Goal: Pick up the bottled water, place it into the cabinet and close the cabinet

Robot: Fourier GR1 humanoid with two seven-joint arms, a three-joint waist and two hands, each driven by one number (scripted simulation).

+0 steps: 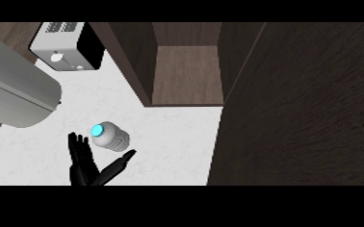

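Note:
The bottled water [110,136] stands on the white counter [171,125], seen from above: clear ribbed body, cyan cap toward the upper left. My left hand [86,166] comes in from the lower edge just below the bottle. It is open, fingers straight to the bottle's left and thumb spread out to the right beneath it. I cannot tell whether it touches the bottle. The dark wooden cabinet [186,72] is open behind the bottle, its shelf bare. Its door [284,110] swings out along the right. My right hand does not show.
A white and black appliance [65,45] sits at the back left. A large grey rounded object [25,94] fills the left edge. The open door covers the counter's right side.

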